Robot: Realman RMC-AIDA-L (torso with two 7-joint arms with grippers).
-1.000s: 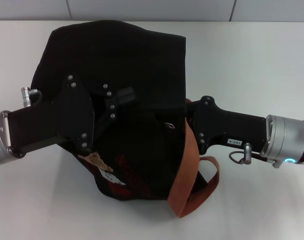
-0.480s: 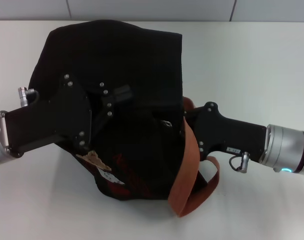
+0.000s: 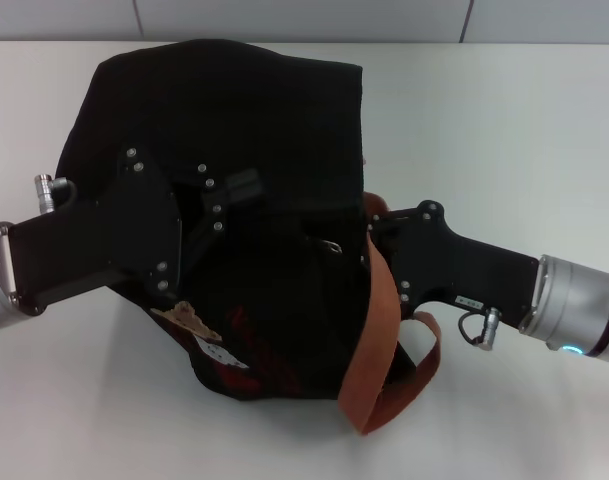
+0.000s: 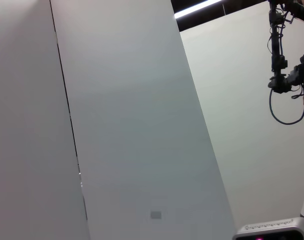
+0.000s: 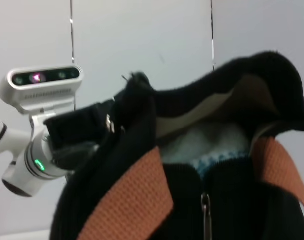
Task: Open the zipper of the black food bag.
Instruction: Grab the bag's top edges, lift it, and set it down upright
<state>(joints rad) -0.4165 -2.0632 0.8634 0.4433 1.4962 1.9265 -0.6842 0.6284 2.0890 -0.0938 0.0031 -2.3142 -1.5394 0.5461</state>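
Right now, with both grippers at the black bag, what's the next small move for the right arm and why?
Probably open the right gripper to let go and take a new grip. The black food bag already gapes, showing pale lining in the right wrist view, yet the silver pull tab hangs at a seam that looks closed below. The left gripper pinches the bag's fabric, seemingly bracing it.

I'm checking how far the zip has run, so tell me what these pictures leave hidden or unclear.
- Head view: the zipper's track is lost, black on the black food bag.
- Head view: right gripper fingertips are behind the orange strap.
- Left wrist view: mostly wall.
- Right wrist view: the silver pull tab is blurred and cut off by the edge.
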